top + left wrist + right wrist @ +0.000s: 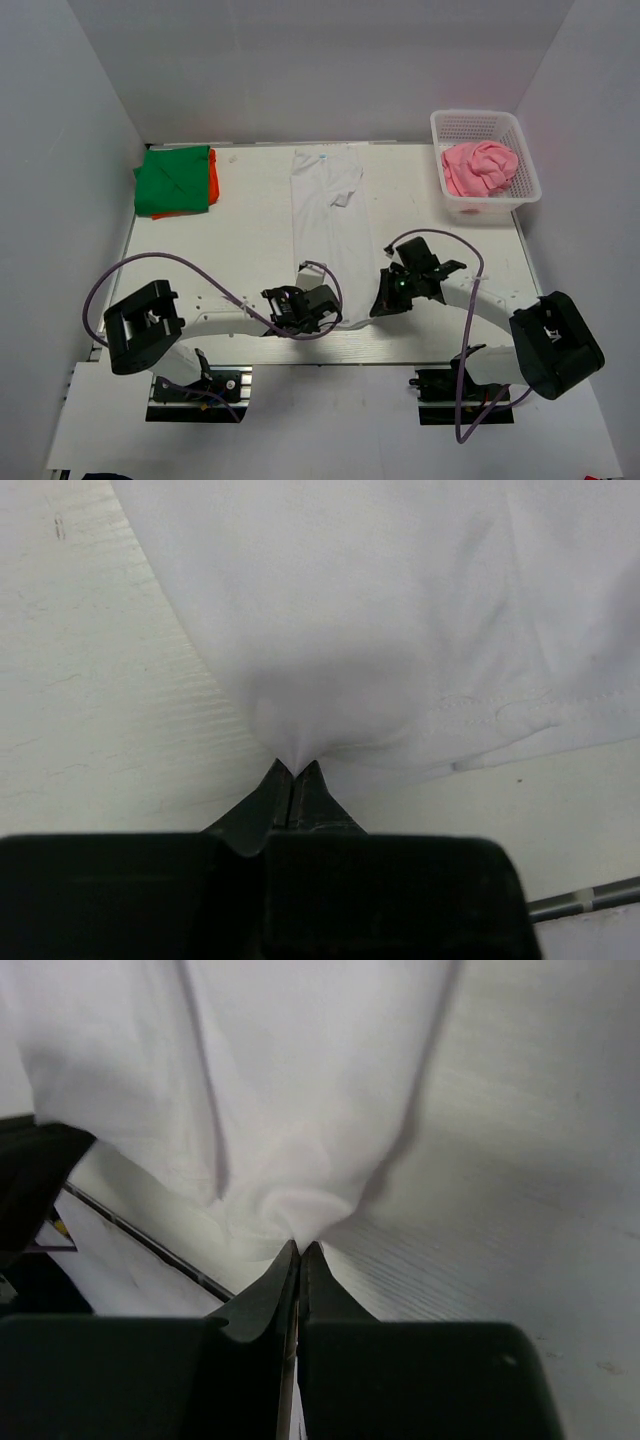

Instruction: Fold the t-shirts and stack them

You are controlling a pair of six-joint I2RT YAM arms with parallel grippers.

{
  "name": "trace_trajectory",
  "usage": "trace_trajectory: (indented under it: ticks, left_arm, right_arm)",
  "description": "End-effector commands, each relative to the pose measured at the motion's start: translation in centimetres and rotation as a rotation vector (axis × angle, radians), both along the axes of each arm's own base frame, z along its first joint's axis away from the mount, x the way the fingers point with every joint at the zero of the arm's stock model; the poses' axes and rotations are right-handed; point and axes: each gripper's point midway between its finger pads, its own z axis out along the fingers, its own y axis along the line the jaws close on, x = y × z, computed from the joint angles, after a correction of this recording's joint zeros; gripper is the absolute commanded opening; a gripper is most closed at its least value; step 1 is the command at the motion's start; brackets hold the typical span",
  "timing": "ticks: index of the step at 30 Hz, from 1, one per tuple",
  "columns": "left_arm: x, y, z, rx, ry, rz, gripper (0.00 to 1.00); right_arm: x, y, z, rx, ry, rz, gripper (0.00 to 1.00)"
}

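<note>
White t-shirt [326, 210] is being pinched by the left gripper [296, 769] and right gripper [300, 1247]. It could be dropped if one side is being pulled harder.

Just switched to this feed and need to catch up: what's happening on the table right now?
Both arms are working the white t-shirt, laid as a long strip down the middle of the table. The left tool and right tool are each shut on a near corner of it. A folded green t-shirt sits on an orange t-shirt far left; a pink t-shirt is bunched in the white basket far right.
</note>
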Motion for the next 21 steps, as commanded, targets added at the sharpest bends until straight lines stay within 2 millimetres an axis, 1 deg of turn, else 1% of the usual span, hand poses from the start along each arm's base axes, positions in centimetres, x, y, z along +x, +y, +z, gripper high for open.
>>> trace_trajectory:
  ticks: [1,2,3,4,5,6,7,8,10,11,12,13,14,15,16,17,18,19,20,21]
  left_arm:
    - [1.1,-1.0,3.6,-0.080,-0.075,-0.006,0.00]
    - [1.8,-1.5,4.4,-0.102,-0.093,0.008,0.00]
    - [2.1,-1.7,5.1,-0.112,-0.115,0.009,0.00]
    - [2.9,-2.2,6.2,-0.134,-0.136,0.025,0.00]
    - [3.3,-2.0,6.7,-0.120,-0.155,0.028,0.00]
    - [4.3,-1.7,7.0,-0.116,-0.172,0.061,0.00]
    - [5.3,-1.6,7.9,-0.119,-0.201,0.090,0.00]
    - [5.9,-1.4,7.5,-0.098,-0.205,0.109,0.00]
    - [8.1,-0.9,8.1,-0.085,-0.225,0.154,0.00]
    - [8.8,-0.9,8.2,-0.084,-0.226,0.173,0.00]
    - [9.8,-1.0,8.5,-0.072,-0.230,0.181,0.00]
    - [11.1,-0.4,8.8,-0.067,-0.236,0.214,0.00]
    - [11.8,-0.2,8.9,-0.062,-0.235,0.233,0.00]
    - [12.9,-0.4,10.0,-0.070,-0.254,0.235,0.00]
    - [14.2,0.4,10.4,-0.061,-0.267,0.268,0.00]
    - [14.9,0.7,10.4,-0.053,-0.269,0.280,0.00]
    - [15.9,0.2,11.7,-0.078,-0.294,0.268,0.00]
    - [16.7,0.1,11.8,-0.083,-0.301,0.262,0.00]
    - [17.7,0.0,11.7,-0.088,-0.306,0.256,0.00]
    - [18.9,-0.9,12.9,-0.118,-0.337,0.229,0.00]
  right_arm:
    - [3.2,1.2,3.2,0.010,-0.145,0.018,0.00]
    - [3.6,1.1,3.4,-0.001,-0.154,0.012,0.00]
    - [4.9,1.6,4.5,0.011,-0.190,-0.001,0.00]
    - [5.6,1.3,4.6,-0.015,-0.211,-0.018,0.00]
    - [6.2,1.2,4.8,-0.025,-0.222,-0.028,0.00]
    - [7.7,1.6,5.7,-0.033,-0.264,-0.044,0.00]
    - [8.6,1.8,6.2,-0.031,-0.290,-0.055,0.00]
    - [9.8,2.0,6.9,-0.034,-0.323,-0.075,0.00]
    - [12.1,2.6,8.4,-0.040,-0.381,-0.100,0.00]
    - [13.1,2.2,8.7,-0.065,-0.410,-0.125,0.00]
    - [14.2,2.5,9.3,-0.070,-0.433,-0.127,0.00]
    - [15.3,2.7,10.0,-0.071,-0.450,-0.141,0.00]
    - [16.1,2.6,10.3,-0.087,-0.471,-0.158,0.00]
    - [17.4,2.9,11.0,-0.087,-0.493,-0.165,0.00]
    - [18.0,2.9,11.2,-0.092,-0.504,-0.180,0.00]
    - [18.9,3.0,11.7,-0.091,-0.531,-0.194,0.00]
    - [19.8,3.1,11.6,-0.091,-0.534,-0.200,0.00]
    - [21.1,2.9,12.3,-0.106,-0.576,-0.233,0.00]
    - [21.7,2.9,12.5,-0.108,-0.589,-0.242,0.00]
    - [23.0,3.1,12.4,-0.116,-0.599,-0.254,0.00]
